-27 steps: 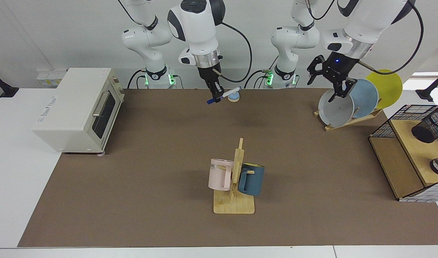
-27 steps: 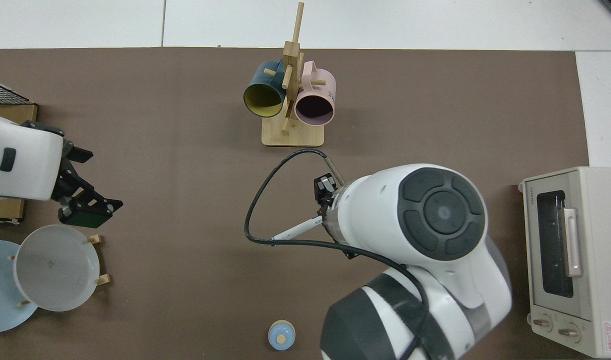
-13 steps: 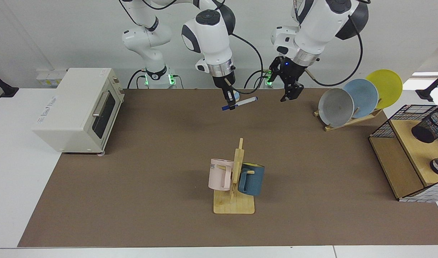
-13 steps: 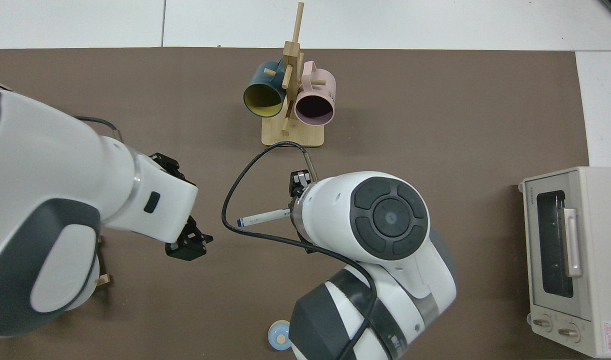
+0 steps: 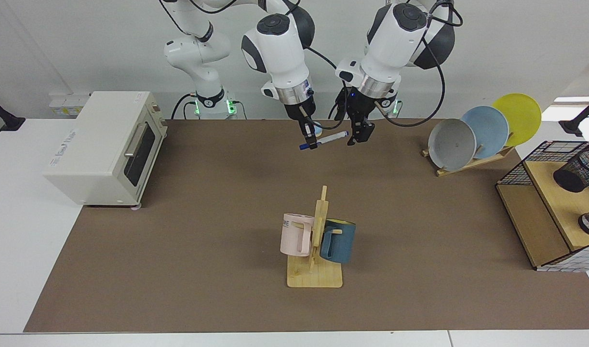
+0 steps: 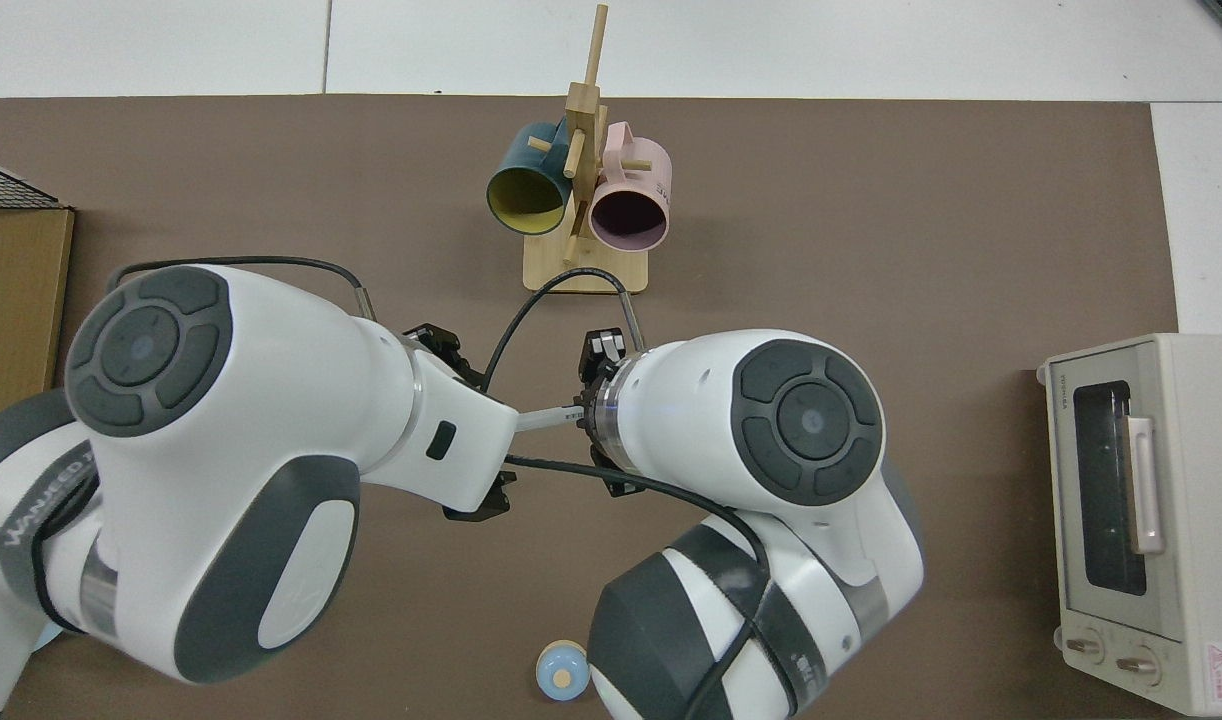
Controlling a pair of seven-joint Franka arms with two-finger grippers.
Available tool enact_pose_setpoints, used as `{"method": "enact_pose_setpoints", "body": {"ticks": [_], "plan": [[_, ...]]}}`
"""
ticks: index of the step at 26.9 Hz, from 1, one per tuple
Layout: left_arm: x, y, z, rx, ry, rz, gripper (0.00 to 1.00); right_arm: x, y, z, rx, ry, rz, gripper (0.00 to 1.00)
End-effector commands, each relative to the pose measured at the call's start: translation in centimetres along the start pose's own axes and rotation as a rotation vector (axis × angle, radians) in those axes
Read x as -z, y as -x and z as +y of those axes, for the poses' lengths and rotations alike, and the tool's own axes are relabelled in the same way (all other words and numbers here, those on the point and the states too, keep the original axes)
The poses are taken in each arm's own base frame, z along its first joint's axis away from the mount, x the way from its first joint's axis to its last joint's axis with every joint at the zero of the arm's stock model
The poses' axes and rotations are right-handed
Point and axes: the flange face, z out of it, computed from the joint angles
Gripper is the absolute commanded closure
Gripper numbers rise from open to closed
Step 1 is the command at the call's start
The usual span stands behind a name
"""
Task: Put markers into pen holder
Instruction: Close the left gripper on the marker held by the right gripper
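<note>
The marker (image 5: 330, 138), white with a blue cap, hangs nearly level above the back of the mat. My right gripper (image 5: 311, 141) is shut on it close to the blue cap. My left gripper (image 5: 356, 135) has reached in from the other side and is open at the marker's dark end; I cannot tell whether they touch. From above, only a short piece of the marker (image 6: 545, 418) shows between the two wrists. The pen holder (image 5: 575, 168), a black mesh cup, sits on the upper wooden board of the wire rack at the far right.
A toaster oven (image 5: 106, 144) stands at the mat's left. A wooden mug tree (image 5: 318, 241) with a pink and a blue mug is in the middle front. Three plates lean in a rack (image 5: 477, 135) beside the wire-grid rack (image 5: 526, 217). A small blue round object (image 6: 562, 671) lies behind the arms.
My left gripper has swung from the plate rack across to the marker's dark end. The right gripper carried the marker a little toward the left arm, then held still.
</note>
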Motion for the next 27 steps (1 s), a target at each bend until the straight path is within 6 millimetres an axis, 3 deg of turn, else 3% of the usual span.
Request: {"method": "enact_pose_setpoints", "body": {"ticks": [1,4,9,11,14,17,26,27], "plan": [[-1.7,-1.1,0.9,0.016,0.007,0.016,0.16,0.0,0.1,-0.6,-0.008,-0.012,-0.026,1.0],[-1.6,-1.6,0.8,0.051,-0.016,0.039,0.28,0.0,0.1,-0.5,0.015,-0.011,-0.029,1.0],[-1.7,-2.1,1.0,0.048,-0.025,0.049,0.34,-0.2,0.0,-0.5,0.024,-0.007,-0.028,1.0],[-1.8,-2.0,0.9,0.049,-0.025,0.047,0.48,-0.2,-0.1,-0.6,0.026,-0.008,-0.027,1.0],[-1.7,-2.0,0.9,0.045,-0.027,0.04,0.82,-0.2,-0.2,-0.6,0.034,-0.006,-0.028,1.0],[-1.8,-1.7,0.7,0.042,-0.028,0.037,0.99,-0.2,-0.2,-0.6,0.04,-0.003,-0.027,1.0],[-2.1,-1.0,0.3,0.062,-0.017,0.021,1.0,-0.2,-0.3,-0.6,0.06,-0.003,-0.025,1.0],[-2.1,-0.9,0.3,0.063,-0.015,0.019,1.0,-0.2,-0.4,-0.7,0.062,-0.003,-0.026,0.91]]}}
